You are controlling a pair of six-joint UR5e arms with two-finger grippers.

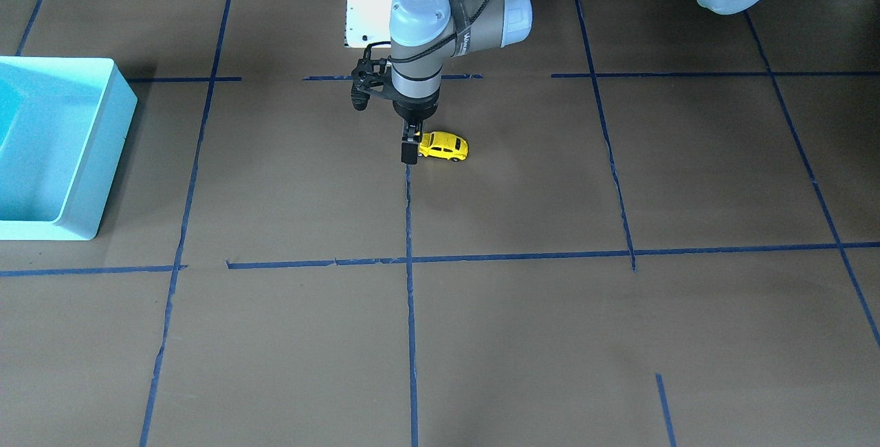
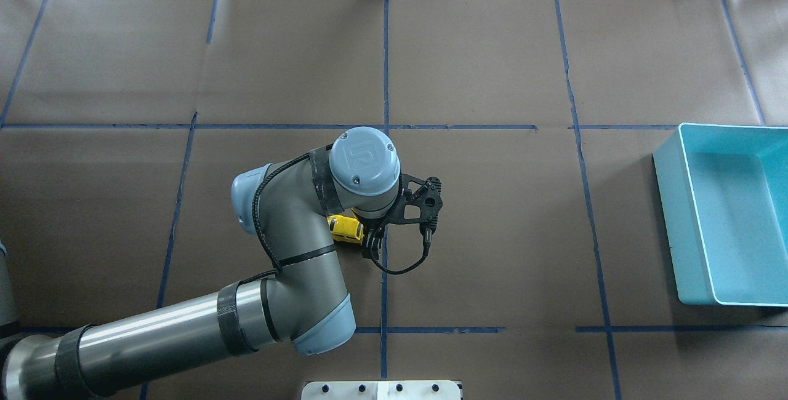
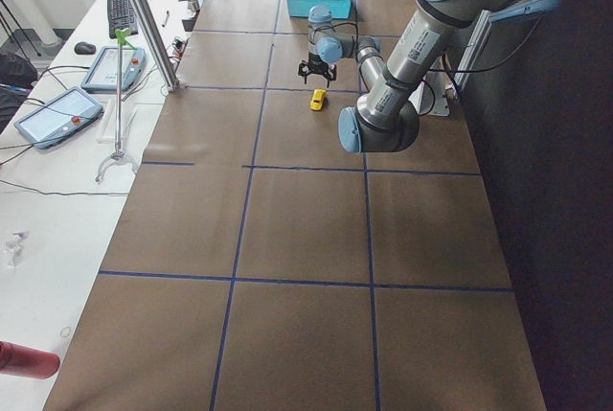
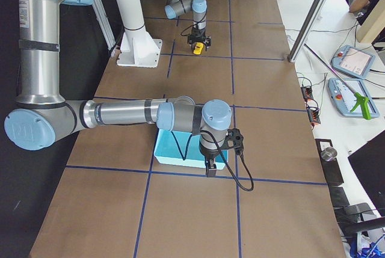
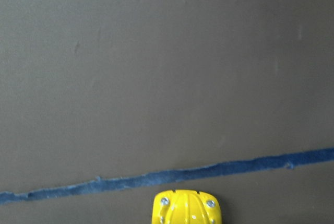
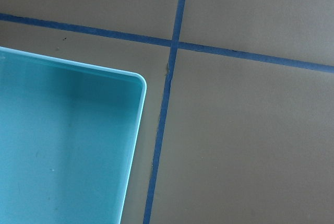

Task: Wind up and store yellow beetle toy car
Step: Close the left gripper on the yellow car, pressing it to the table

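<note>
**Yellow beetle toy car: on counter, at left tool**

- Yellow beetle toy car [image 1: 445, 146]: upright on its wheels on the brown paper counter [image 2: 492, 234], near the middle. In the overhead view it lies just left of the centre blue tape line [image 2: 385, 80]. The left wrist view shows only its rounded end with two silver dots, close to the tape but apart from it.
- Left tool [image 1: 410, 150]: pointing straight down at one end of the car. One black finger [image 1: 410, 153] stands in front of that end and hides it. The jaws are open and do not press on the car but merely stand beside it.
- Turquoise bin [image 2: 677, 234]: at the far right of the overhead view, well apart from the car. No contents are visible in it.
- Right tool [image 4: 210, 168]: hangs at a corner of the bin, beside a tape crossing. It shows only in the side view, so whether its jaws are apart or together cannot be told.
</note>
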